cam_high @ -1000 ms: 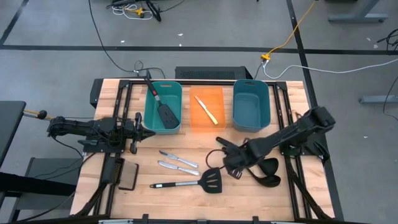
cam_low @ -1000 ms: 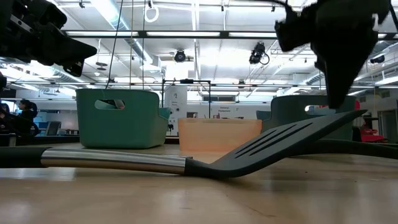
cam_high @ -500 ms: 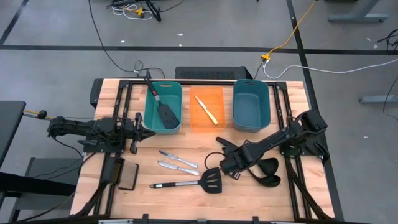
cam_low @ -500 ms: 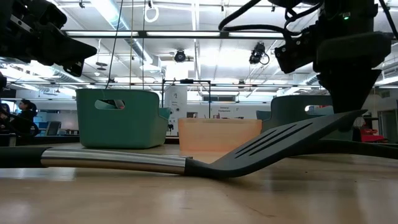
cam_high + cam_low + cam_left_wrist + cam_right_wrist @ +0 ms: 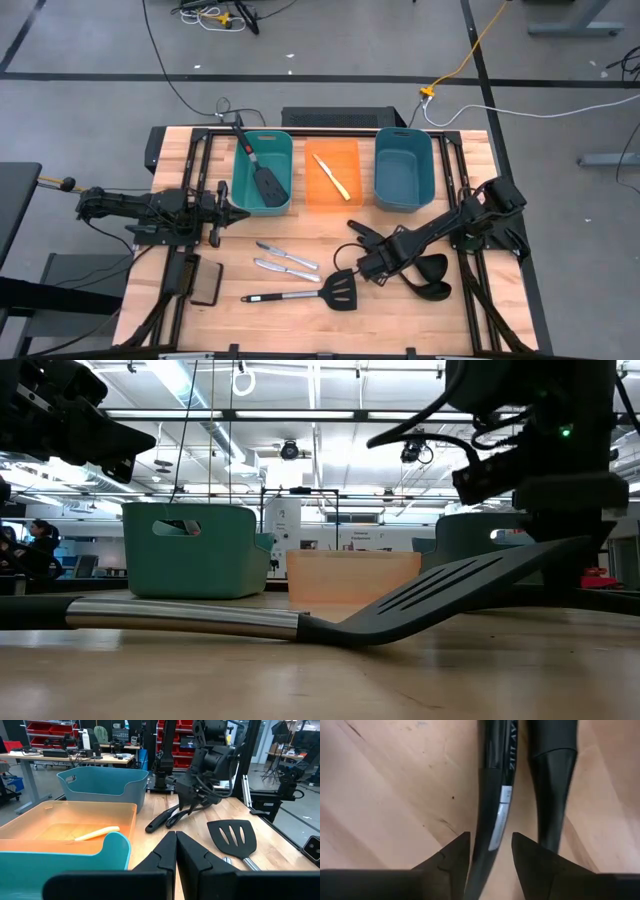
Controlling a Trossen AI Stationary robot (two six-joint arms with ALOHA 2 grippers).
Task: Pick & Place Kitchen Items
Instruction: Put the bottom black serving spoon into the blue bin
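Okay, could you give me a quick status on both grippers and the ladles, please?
Right gripper open, low, straddling one ladle handle. Second ladle handle lies close alongside, may crowd the grasp. Left gripper shut, waiting beside the teal bin.

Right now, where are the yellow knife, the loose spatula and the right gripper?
yellow knife (image 5: 333, 177), high view, mid-blade, inside the orange bin.
loose spatula (image 5: 341, 291), high view, slotted head.
right gripper (image 5: 490, 851), right wrist view, between fingertips, straddling a ladle handle.

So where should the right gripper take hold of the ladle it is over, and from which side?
By the handle, from straight above. The ladle lies flat, its slim handle running between the open jaws of the right gripper; the second ladle lies close alongside, so lowering must be careful.
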